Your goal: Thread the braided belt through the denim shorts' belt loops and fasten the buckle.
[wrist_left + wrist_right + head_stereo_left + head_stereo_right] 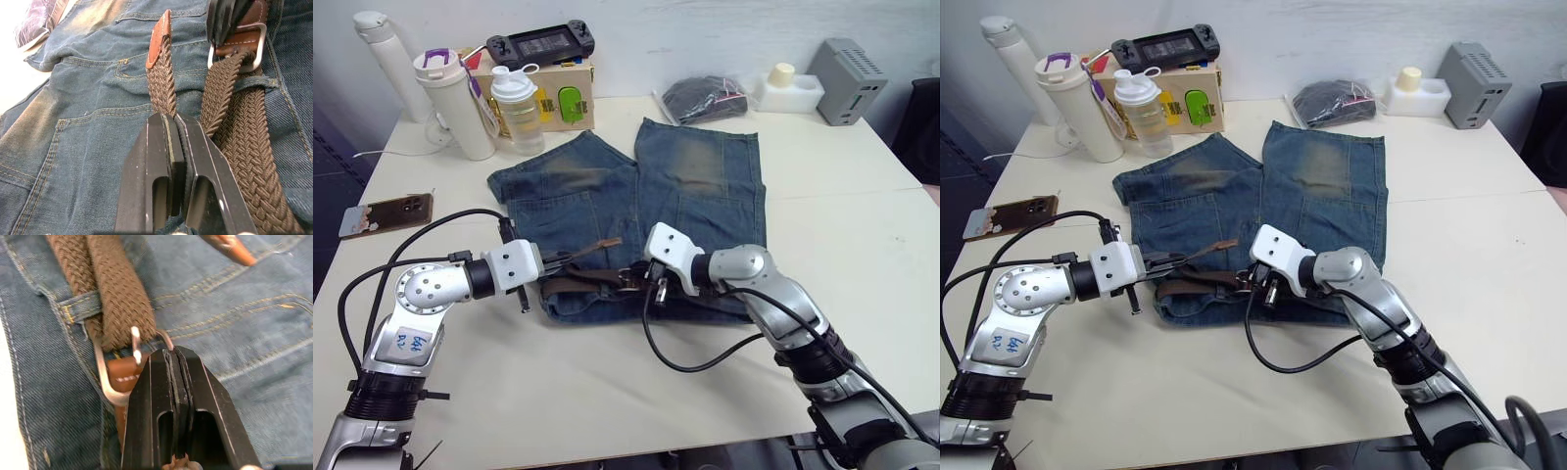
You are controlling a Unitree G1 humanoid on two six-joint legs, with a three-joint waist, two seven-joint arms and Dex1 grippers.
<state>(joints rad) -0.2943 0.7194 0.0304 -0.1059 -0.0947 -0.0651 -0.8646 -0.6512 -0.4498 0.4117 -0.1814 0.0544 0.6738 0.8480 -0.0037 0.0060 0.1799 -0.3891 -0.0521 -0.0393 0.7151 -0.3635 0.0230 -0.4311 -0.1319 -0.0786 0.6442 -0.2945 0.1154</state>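
Observation:
The denim shorts (705,186) lie flat on the table, waistband towards me. The braided belt (587,284) runs along the waistband, under a belt loop (80,306) beside the silver buckle (110,382). My left gripper (558,262) is shut on the belt's free end. The brown strap rises from between its fingers (146,161) to a tan leather tip (159,36) that sticks up over the left leg. My right gripper (636,277) is shut on the buckle's end, at the side of the metal frame. The two grippers face each other, a short way apart.
A phone (386,215) lies at the left edge. Three bottles (460,103) and a cardboard box (563,98) with a game controller on top stand at the back left. A bagged dark bundle (705,98), a white box (788,90) and a grey device (847,80) sit at the back right.

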